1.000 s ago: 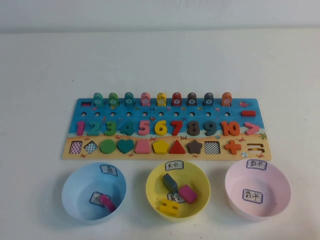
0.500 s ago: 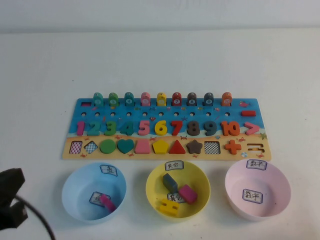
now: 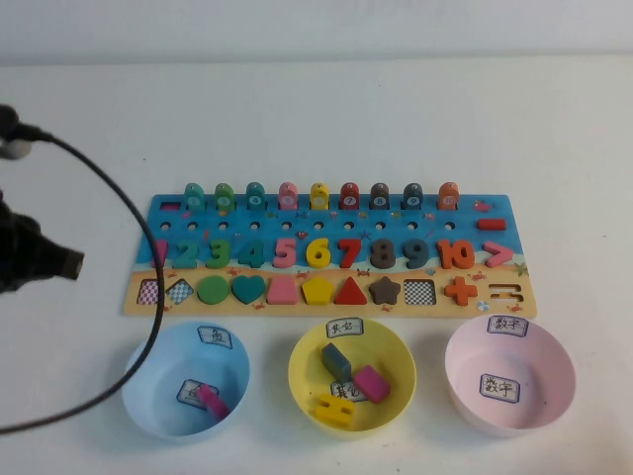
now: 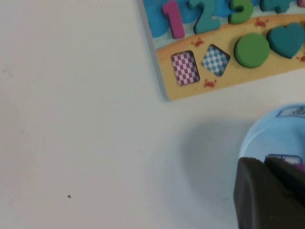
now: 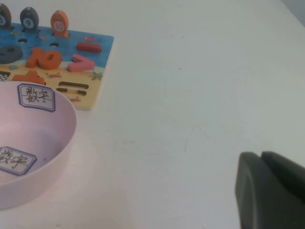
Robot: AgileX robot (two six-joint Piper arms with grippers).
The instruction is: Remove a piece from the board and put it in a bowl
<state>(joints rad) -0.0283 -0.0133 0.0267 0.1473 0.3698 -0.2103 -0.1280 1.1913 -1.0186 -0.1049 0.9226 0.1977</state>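
The light green "2" sits in the number row of the board, second from its left end; it also shows in the left wrist view. The pale pink bowl stands empty in front of the board's right end, and shows in the right wrist view. My left arm hangs at the table's left edge, left of the board. My left gripper is shut and empty, apart from the board. My right gripper is shut and empty over bare table beside the pink bowl.
A light blue bowl holding a pink piece and a yellow bowl holding three pieces stand in front of the board. A black cable loops from my left arm over the board's left end and the blue bowl.
My left arm has come into the high view from the bottom left corner and moved up along the table's left edge. The board and the bowls have not moved.
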